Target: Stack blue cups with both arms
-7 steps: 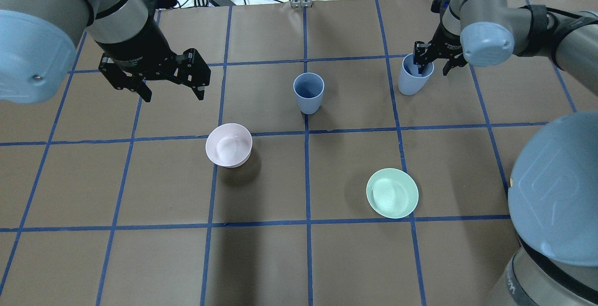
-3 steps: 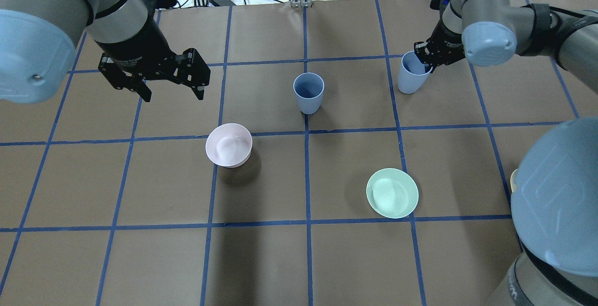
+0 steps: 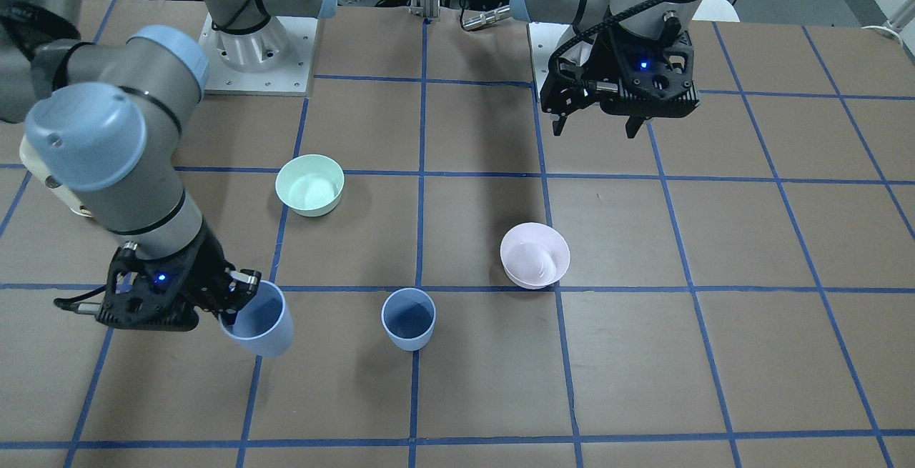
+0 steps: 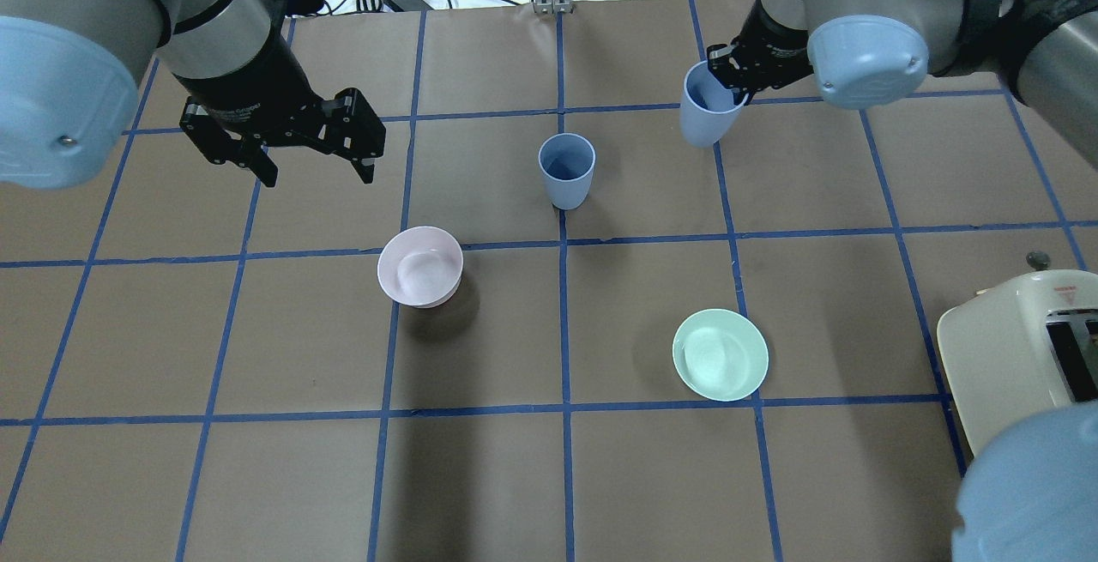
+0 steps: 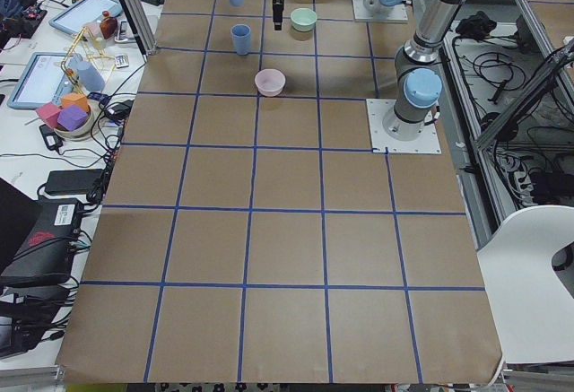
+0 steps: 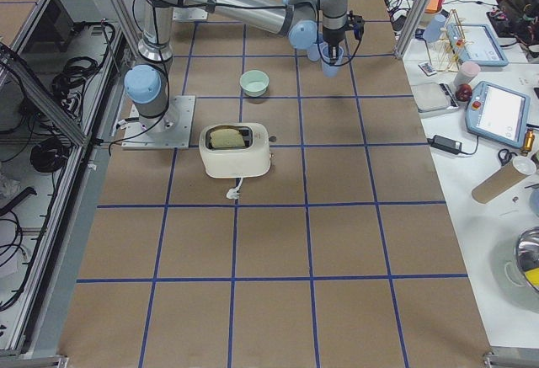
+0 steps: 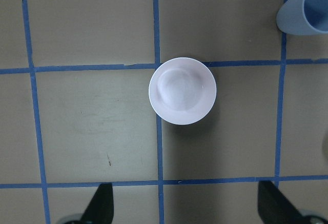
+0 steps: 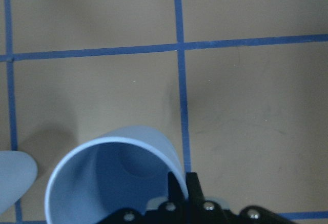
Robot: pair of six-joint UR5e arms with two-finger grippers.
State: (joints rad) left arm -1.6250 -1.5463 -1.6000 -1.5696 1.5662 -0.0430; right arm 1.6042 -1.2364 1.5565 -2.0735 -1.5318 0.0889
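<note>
Periwinkle cup (image 4: 705,116) hangs tilted near the bench's (image 4: 480,330) far edge, rim pinched by the right gripper (image 4: 734,90); it should level and centre over the standing cup (image 4: 566,169) before lowering. Left gripper (image 4: 319,169) hovers spread.

The table (image 4: 480,476) is brown, crossed by a blue tape grid. The held cup (image 4: 699,124) and the standing cup (image 4: 566,176) are pale periwinkle blue. One bowl (image 4: 420,267) is pale pink, the other bowl (image 4: 720,354) mint green. The toaster (image 4: 995,356) is cream.
</note>
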